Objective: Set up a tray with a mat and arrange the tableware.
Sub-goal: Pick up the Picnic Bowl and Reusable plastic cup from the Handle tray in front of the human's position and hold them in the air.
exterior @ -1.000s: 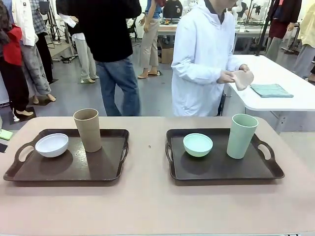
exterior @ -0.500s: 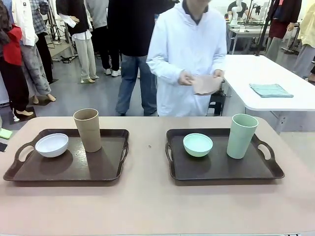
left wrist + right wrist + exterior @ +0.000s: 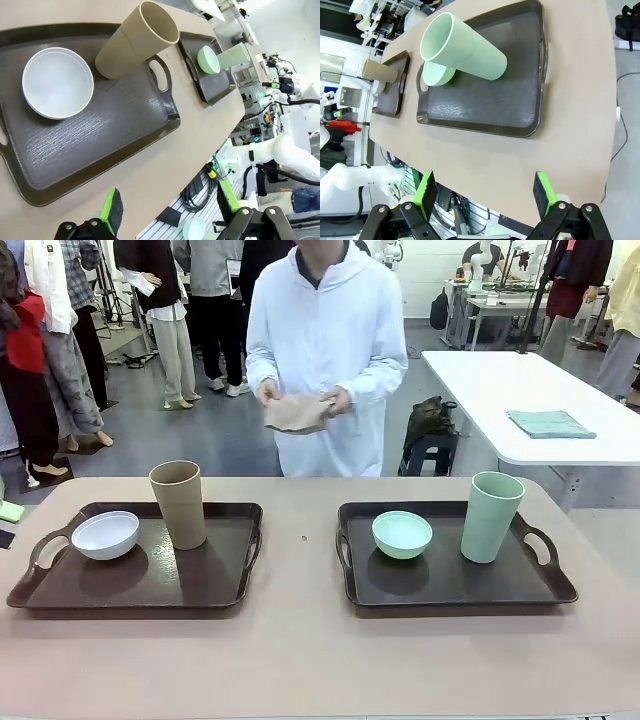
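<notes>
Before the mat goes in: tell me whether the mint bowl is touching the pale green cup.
Apart. The front view shows a strip of bare tray between the mint bowl and the pale green cup.

Grey floor [image 3: 200, 440] beyond — a white side table [image 3: 500, 390] bearing a folded teal cloth [image 3: 548, 423].

We count two trays [image 3: 200, 585] [image 3: 450, 585], one white bowl [image 3: 105, 535], one mint bowl [image 3: 402, 534], one brown cup [image 3: 178, 504], one pale green cup [image 3: 492, 517] and one mat [image 3: 297, 413].
</notes>
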{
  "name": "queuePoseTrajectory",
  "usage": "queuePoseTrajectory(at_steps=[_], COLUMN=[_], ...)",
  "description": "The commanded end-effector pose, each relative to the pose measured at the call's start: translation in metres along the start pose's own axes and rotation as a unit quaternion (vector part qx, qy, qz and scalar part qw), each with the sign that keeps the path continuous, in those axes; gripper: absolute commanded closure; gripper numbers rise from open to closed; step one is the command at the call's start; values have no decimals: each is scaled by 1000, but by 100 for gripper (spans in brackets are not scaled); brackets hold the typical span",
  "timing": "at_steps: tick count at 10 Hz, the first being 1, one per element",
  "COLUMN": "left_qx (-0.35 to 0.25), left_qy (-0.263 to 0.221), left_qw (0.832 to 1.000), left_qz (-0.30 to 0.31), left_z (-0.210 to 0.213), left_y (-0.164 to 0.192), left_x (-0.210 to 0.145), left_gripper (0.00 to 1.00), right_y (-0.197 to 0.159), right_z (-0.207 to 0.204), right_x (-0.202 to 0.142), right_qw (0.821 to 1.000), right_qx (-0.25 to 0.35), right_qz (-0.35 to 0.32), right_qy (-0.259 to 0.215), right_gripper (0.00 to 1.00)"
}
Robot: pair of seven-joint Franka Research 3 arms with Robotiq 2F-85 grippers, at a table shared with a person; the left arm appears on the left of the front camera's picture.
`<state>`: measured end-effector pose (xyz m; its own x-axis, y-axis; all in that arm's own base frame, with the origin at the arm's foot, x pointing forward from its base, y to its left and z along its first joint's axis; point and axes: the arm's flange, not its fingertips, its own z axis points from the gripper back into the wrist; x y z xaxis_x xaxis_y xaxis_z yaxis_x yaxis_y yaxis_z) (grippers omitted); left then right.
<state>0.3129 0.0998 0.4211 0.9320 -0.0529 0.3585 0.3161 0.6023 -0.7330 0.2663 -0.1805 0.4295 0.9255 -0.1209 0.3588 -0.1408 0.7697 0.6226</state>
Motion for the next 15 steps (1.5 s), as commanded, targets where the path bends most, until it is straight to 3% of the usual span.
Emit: queuePoseTrajectory(at_steps=[1, 15], left_qx=[-9, -9], left_qy=[-7, -7], left_qw=[1000, 1000], left_qz=[-12, -12], left_z=[1, 1], left_y=[3, 3], left_x=[1, 1], left_gripper=[0, 0], right_y=[-2, -2], right_z=[0, 0], right_x=[1, 1], right_qw=[1000, 1000], right_qx=[9, 9], right_qz=[1, 1], right_qy=[-4, -4], right_gripper=[0, 0])
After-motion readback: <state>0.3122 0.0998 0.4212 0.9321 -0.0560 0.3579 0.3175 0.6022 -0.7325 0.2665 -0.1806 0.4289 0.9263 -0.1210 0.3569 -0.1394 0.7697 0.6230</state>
